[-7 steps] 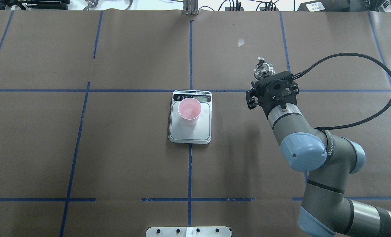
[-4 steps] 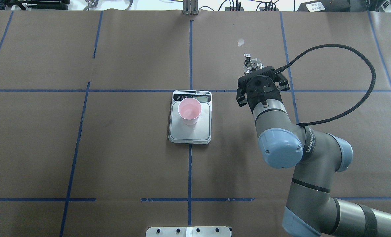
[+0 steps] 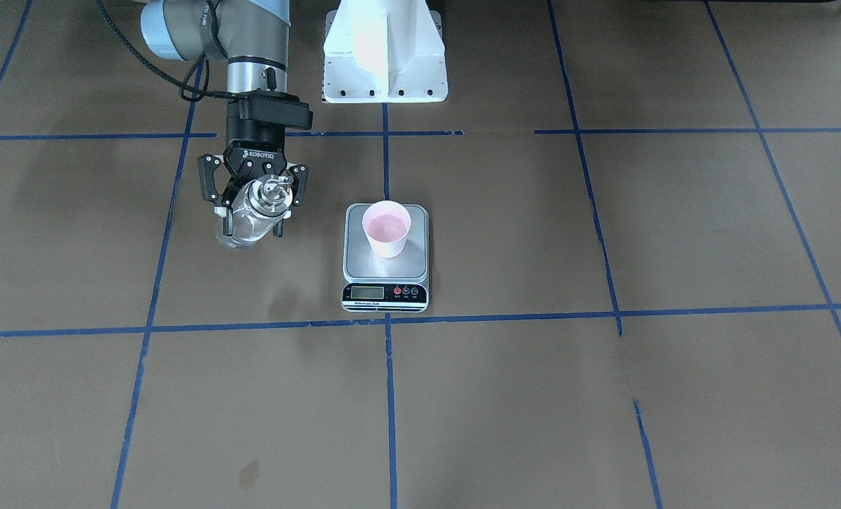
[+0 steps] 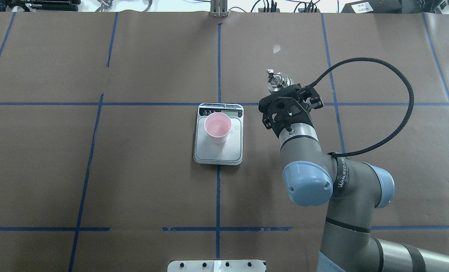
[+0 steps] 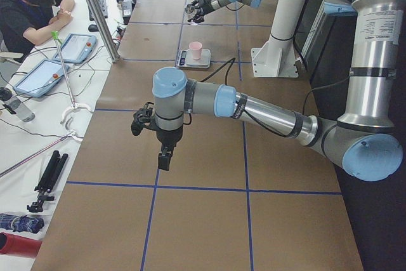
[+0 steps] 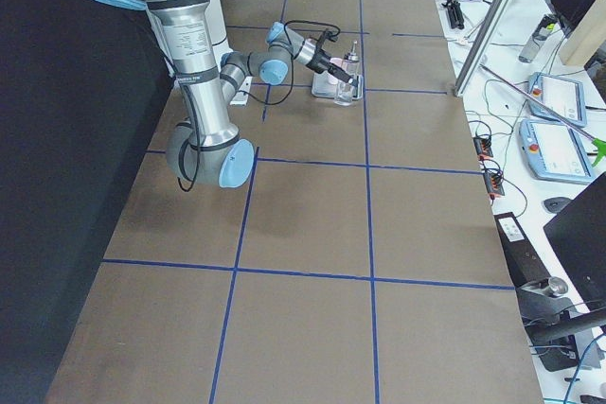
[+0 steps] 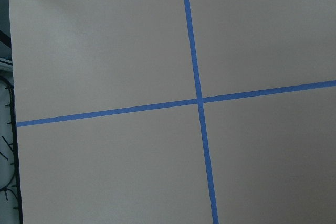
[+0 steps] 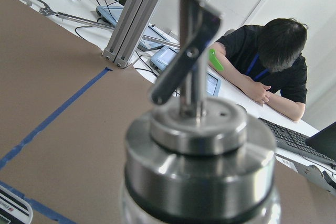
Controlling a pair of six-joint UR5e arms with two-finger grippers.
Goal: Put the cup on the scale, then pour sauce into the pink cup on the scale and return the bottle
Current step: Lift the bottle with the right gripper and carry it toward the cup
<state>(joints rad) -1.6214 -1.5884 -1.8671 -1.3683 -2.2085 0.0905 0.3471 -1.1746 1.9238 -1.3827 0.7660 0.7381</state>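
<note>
The pink cup (image 3: pixel 387 227) stands upright on the silver scale (image 3: pixel 385 267), which lies at the table's middle with its display toward the operators' side. My right gripper (image 3: pixel 253 212) is shut on the clear glass bottle (image 3: pixel 240 233) and holds it off the table, apart from the scale on the robot's right. The bottle's metal spout (image 4: pixel 276 80) shows past the wrist in the overhead view, and its collar (image 8: pixel 199 135) fills the right wrist view. The sauce cannot be made out. My left gripper (image 5: pixel 163 157) hangs over bare table far from the scale; whether it is open, I cannot tell.
The white robot base (image 3: pixel 385 56) stands behind the scale. A black cable (image 4: pixel 398 94) loops off the right wrist. An aluminium post (image 5: pixel 95 11) rises at the table's far edge, with a seated person (image 5: pixel 32 4) at a desk beyond it. Blue tape lines cross the brown table cover.
The right arm has carried the bottle leftward in the overhead view, closer to the scale. Cup and scale have not moved.
</note>
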